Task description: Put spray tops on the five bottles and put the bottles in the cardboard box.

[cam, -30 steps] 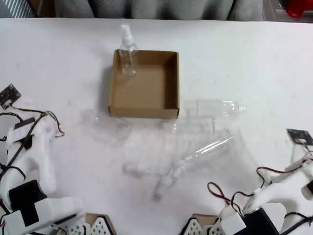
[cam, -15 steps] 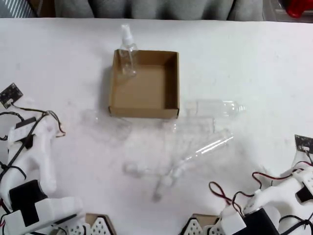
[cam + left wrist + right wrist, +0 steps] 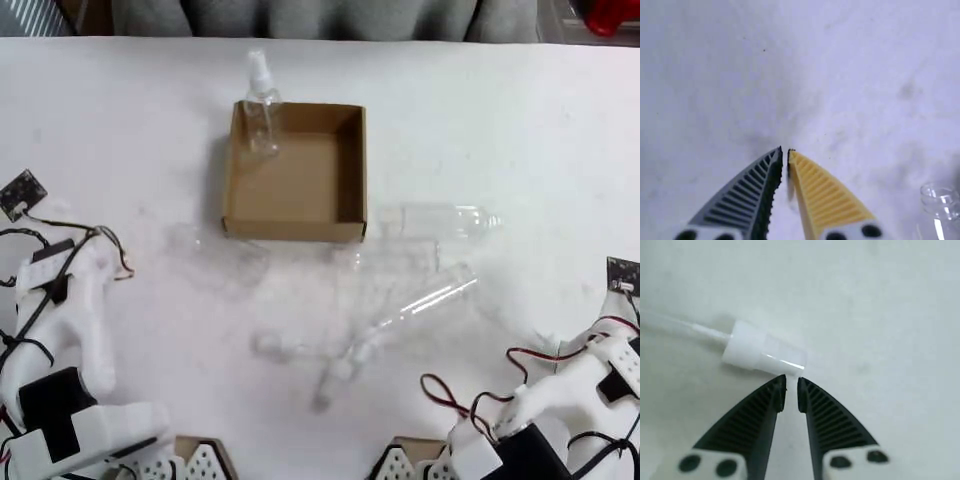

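Note:
The open cardboard box [image 3: 348,170] stands at the table's middle back. One clear bottle with a spray top [image 3: 261,105] stands upright at the box's back left corner. Several clear bottles without tops lie in front of the box, among them one [image 3: 440,220] to its right and one [image 3: 425,300] nearer. My right gripper [image 3: 791,380] is shut just short of a white spray top [image 3: 762,352], which lies on the table with its thin tube [image 3: 680,325] trailing away. My left gripper [image 3: 785,150] is shut and empty over bare table, with a bottle's open neck [image 3: 940,197] nearby.
The left arm [image 3: 60,330] sits folded at the near left corner and the right arm [image 3: 560,400] at the near right, both with loose wires. Loose spray tops [image 3: 340,370] lie near the table's front middle. Grey chairs stand behind the far edge.
The right arm has shifted only slightly. The left arm has shifted only slightly. Bottles and box have not moved.

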You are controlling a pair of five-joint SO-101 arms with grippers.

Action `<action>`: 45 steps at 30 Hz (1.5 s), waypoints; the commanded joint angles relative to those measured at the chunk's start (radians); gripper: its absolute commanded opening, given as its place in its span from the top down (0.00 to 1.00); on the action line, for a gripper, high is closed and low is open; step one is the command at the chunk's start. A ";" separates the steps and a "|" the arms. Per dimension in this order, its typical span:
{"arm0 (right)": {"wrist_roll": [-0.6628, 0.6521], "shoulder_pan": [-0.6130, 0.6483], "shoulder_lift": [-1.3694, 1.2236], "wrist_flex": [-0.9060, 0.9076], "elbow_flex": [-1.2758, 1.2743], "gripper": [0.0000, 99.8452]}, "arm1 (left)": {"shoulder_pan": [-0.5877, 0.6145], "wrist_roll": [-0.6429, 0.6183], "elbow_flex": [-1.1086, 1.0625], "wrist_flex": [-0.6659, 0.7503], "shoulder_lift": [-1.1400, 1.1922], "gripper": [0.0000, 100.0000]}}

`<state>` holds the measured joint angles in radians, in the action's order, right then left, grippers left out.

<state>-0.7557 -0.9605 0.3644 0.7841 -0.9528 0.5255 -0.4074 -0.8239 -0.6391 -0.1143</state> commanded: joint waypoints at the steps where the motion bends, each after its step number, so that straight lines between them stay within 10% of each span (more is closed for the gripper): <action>1: 0.034 0.016 0.027 -0.012 0.017 0.98 | -0.015 0.009 0.046 0.011 0.002 0.98; 17: 0.394 0.061 0.030 0.222 0.183 0.98 | -0.015 0.011 0.046 0.011 0.002 0.98; 45: 0.377 0.022 -0.016 -0.168 -0.040 0.98 | -0.031 0.051 0.046 0.011 0.002 0.98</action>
<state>-0.4212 -0.9743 0.3613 0.6613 -1.0050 0.5071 -0.3629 -0.8239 -0.6391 -0.1143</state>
